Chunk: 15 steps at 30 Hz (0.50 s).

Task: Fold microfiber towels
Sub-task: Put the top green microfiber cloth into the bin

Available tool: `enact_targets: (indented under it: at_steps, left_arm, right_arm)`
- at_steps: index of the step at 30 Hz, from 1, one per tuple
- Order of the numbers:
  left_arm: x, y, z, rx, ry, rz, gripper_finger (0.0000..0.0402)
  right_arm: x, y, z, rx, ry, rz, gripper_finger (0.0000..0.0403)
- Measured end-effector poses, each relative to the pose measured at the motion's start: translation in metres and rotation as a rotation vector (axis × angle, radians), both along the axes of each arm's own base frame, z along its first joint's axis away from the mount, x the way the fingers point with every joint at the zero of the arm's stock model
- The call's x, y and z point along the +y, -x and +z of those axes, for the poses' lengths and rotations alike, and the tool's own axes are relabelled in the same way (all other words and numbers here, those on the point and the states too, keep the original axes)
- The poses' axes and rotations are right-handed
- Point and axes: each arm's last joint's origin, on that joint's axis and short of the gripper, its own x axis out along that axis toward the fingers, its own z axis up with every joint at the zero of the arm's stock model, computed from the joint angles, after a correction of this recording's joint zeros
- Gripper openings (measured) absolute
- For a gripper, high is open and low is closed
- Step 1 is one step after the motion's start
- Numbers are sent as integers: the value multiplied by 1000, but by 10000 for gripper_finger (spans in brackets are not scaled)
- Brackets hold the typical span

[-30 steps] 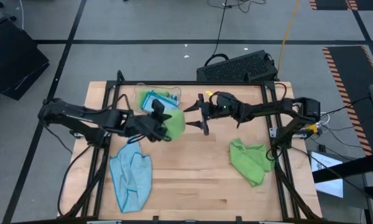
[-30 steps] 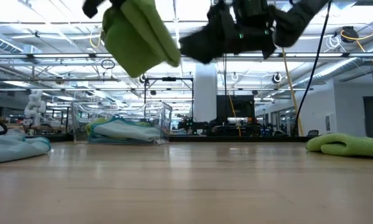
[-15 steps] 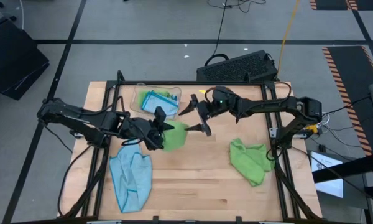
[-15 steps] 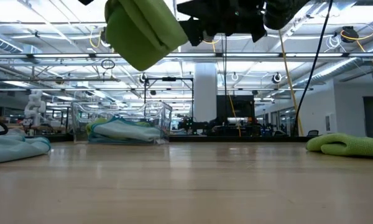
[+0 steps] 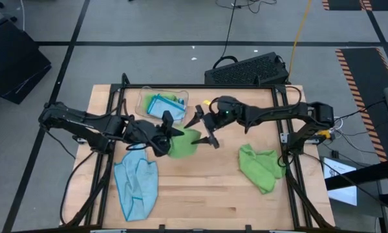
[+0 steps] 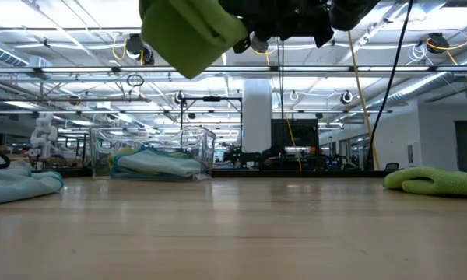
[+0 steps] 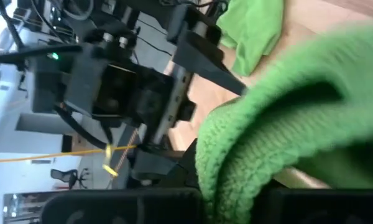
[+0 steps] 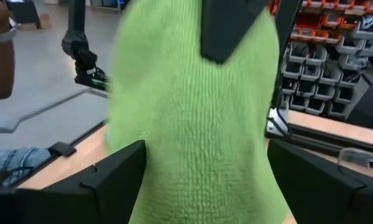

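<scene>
Left gripper [image 5: 170, 134] jaws clamped on soft lime-green microfiber towel [image 5: 183, 142], lifted above desk; right gripper [image 5: 204, 129] jaws spread wide, seemingly straddling its edge.

- A wooden table [image 5: 200, 194] of pale planks carries the scene, framed by black metal rails [image 5: 291, 188] along its sides.
- A clear plastic tray [image 5: 142, 100] stands near the table's far edge, left of centre; from the low view its transparent walls [image 6: 198, 144] show.
- A black keyboard-like unit [image 5: 249, 68] lies on the grey floor just beyond the table's far edge.
- A yellow cable [image 5: 301, 26] and a black cable [image 5: 229, 29] run across the floor behind it.
- Orange-and-black hazard striping [image 5: 359, 71] marks the floor at right.
- A dark case [image 5: 10, 61] sits on the floor at left.
- A white pillar [image 6: 257, 117] stands in the room behind, under a ceiling of light strips.
- Shelves of storage bins [image 8: 323, 68] show in the right wrist view.
</scene>
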Motion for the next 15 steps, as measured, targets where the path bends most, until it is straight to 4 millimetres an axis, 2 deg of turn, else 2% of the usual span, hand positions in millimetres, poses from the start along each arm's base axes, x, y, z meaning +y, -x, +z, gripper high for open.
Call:
enact_targets:
  at_steps: [9, 15]
  left_arm:
    - [2, -6, 1, -32, -11, -5, 8]
    - [6, -11, -4, -11, -5, 17, 9]
  right_arm:
    - [10, -11, -8, -58, 7, 32, 325]
    - [14, -13, -9, -69, 5, 43, 288]
